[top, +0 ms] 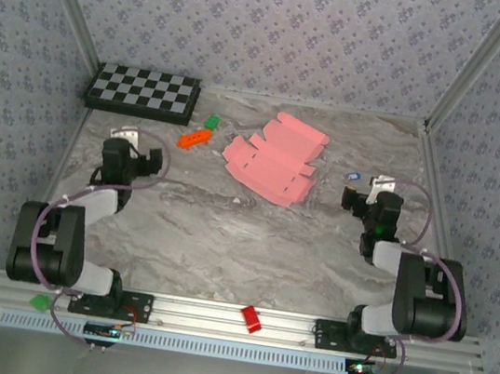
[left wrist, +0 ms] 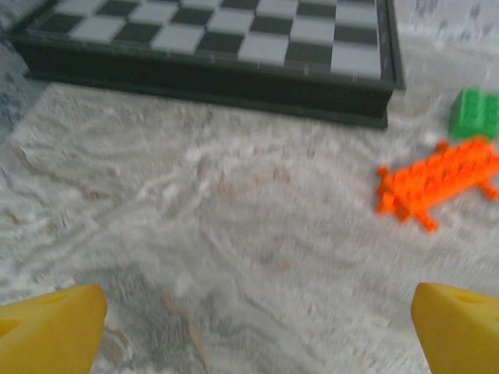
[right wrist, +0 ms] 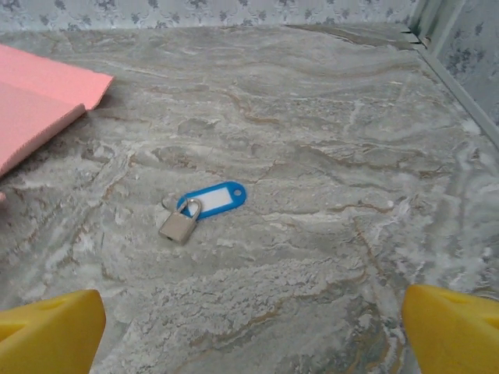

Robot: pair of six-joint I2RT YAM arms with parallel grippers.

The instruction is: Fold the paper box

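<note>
- The paper box [top: 271, 157] lies as a flat, unfolded pink card sheet with flaps and notches, just above the centre of the top view. It rests on the table and is touched by neither arm. One plain pink corner of it shows at the upper left of the right wrist view [right wrist: 39, 101].
- The chessboard [top: 145, 91] sits in the upper left of the top view. It is a thick, dark-edged slab with black and white squares, and whether it opens cannot be told.
- The blue key tag [right wrist: 214, 197] has a white label window that is too small to read. It is joined to a small metal padlock [right wrist: 179, 224], left of centre in the right wrist view.
- A studded orange brick piece [left wrist: 440, 181] and a green brick [left wrist: 474, 113] lie at the right of the left wrist view, near each other.
- A small red block [top: 251, 318] rests on the aluminium rail at the bottom centre.
- The table [top: 251, 244] has a grey marbled surface.
- The left gripper [left wrist: 257, 327] has its yellow fingers spread wide over bare tabletop.
- The right gripper [right wrist: 253, 327] is spread just as wide, below the padlock.
</note>
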